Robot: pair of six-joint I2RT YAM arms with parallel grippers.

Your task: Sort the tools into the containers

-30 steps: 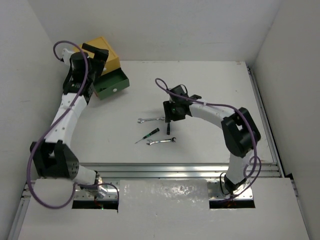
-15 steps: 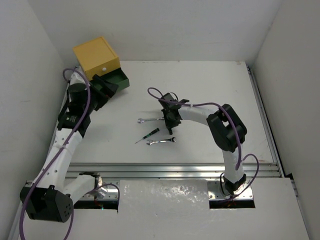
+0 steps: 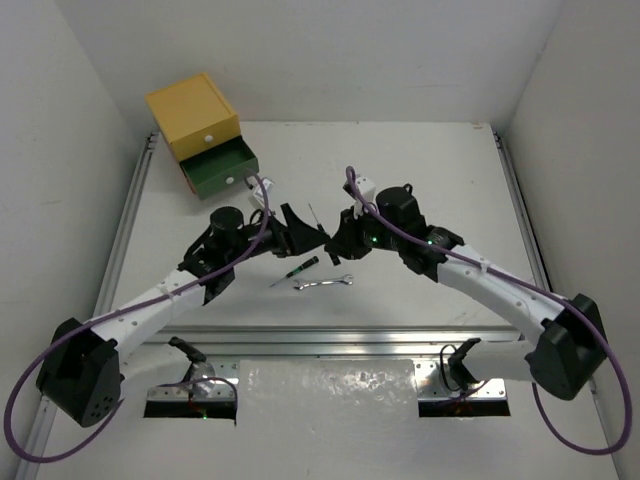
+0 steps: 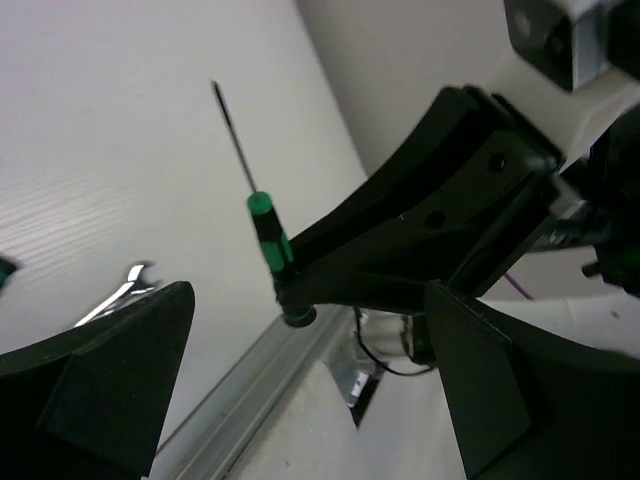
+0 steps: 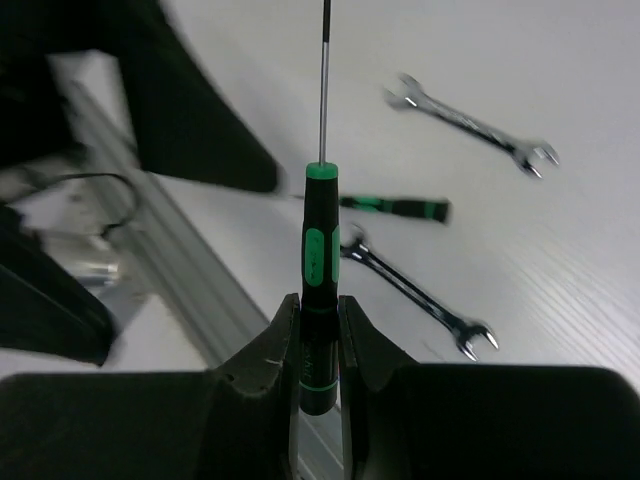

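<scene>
My right gripper point(image 3: 338, 240) is shut on a green-and-black screwdriver point(image 5: 320, 250), held above the table with its thin shaft point(image 3: 315, 216) pointing away from the fingers. My left gripper point(image 3: 306, 234) is open and empty, right next to it, and faces the held screwdriver point(image 4: 268, 232). On the table below lie a second green-handled screwdriver point(image 3: 301, 268) point(image 5: 392, 207) and two silver wrenches point(image 5: 470, 125) point(image 5: 415, 290). Only one wrench point(image 3: 323, 284) shows in the top view. The stacked drawers stand at the far left: yellow point(image 3: 192, 115) on top, green point(image 3: 222, 170) pulled out below it.
An aluminium rail point(image 3: 350, 335) runs along the near edge of the table, and another rail point(image 3: 525, 230) along the right side. White walls close in the back and both sides. Purple cables loop off both arms.
My left arm has swung from the drawers to the table's middle, gripper open. My right gripper has risen from beside the wrench, now holding a screwdriver.
</scene>
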